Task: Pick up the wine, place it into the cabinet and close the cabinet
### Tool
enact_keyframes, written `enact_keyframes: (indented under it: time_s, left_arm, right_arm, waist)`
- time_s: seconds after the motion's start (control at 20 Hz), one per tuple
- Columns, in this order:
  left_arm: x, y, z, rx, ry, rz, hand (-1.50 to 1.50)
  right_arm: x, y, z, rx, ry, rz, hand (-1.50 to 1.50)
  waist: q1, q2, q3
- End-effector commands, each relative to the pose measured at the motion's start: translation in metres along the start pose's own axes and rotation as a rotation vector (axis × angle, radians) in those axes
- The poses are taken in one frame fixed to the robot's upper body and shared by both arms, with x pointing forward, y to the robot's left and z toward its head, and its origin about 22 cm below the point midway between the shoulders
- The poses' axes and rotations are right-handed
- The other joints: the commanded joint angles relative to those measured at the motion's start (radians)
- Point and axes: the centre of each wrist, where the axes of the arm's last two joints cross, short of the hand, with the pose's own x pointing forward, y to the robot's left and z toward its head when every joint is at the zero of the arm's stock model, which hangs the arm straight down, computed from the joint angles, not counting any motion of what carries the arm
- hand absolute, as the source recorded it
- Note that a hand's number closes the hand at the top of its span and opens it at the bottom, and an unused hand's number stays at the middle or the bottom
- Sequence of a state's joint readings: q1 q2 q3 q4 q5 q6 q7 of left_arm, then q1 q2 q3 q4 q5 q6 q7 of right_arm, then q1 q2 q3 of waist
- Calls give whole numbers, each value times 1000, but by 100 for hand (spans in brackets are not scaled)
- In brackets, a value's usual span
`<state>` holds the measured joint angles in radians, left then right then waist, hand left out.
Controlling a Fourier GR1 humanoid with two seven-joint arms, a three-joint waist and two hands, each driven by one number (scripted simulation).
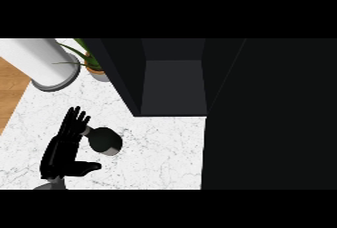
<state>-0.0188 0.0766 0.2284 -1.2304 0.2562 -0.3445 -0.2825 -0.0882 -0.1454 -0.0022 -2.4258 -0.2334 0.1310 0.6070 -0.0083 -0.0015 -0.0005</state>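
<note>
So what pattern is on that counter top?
White marble with thin grey veins, seen in the head view.

The left hand (66, 142) is showing on the marble counter (158, 151), fingers straight, with the dark wine bottle (104, 139) just beside it. The open black cabinet (172, 75) is standing beyond the bottle, a potted plant (92, 64) beside the cabinet.

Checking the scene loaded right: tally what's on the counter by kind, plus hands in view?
Wine bottle: 1
Cabinet, door open: 1
Potted plant: 1
White cylinder: 1
Hand: 1 (left, open, beside the bottle)
Total: 5
</note>
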Motion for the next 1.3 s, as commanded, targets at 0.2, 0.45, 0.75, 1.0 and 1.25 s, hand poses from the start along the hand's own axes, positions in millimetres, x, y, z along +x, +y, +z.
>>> enact_keyframes:
  time_s: [0.2, 0.45, 0.75, 1.0, 1.25]
  left_arm:
    - [-17, -4, -13, 2, 14, 13, -150]
    - [-22, -5, -3, -34, 43, 35, -150]
    - [-38, -14, -13, -16, 0, 52, -150]
    - [-44, -10, -21, -59, 5, 117, 150]
    - [-42, -10, -25, -158, 8, 114, 150]
  right_arm:
    - [34, 6, 25, 46, -73, -38, -150]
    - [39, 11, 26, 44, -75, -14, -150]
    - [33, 11, 24, 26, -63, -27, -150]
    - [18, 5, 31, 45, -73, -34, -150]
    - [27, 15, 34, 21, -77, -42, -150]
  waist:
    - [0, 0, 0]
    - [3, -1, 0]
    - [2, 0, 0]
    - [-4, 0, 1]
    - [-5, -1, 0]
